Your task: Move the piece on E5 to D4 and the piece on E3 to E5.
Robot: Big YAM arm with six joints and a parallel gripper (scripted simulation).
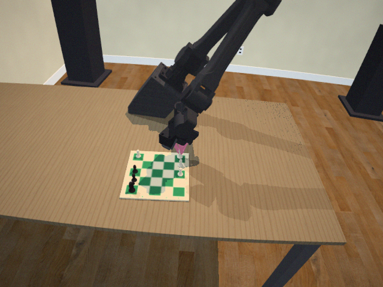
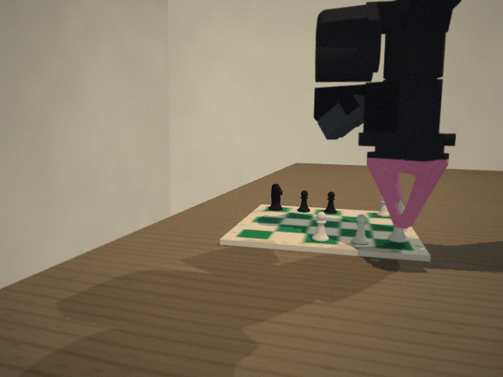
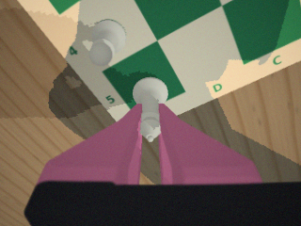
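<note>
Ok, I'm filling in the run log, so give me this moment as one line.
gripper: shut on white piece | piece: upright, E5 | D4: vacant | E3: white pawn

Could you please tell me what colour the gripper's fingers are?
The fingers are pink, which shows best in the exterior view.

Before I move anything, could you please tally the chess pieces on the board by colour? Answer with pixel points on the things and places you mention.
White pieces [image 1: 180, 173] [image 2: 321, 234] [image 3: 111, 34]: 4
Black pieces [image 1: 131, 187] [image 2: 276, 199]: 3
Total: 7
</note>
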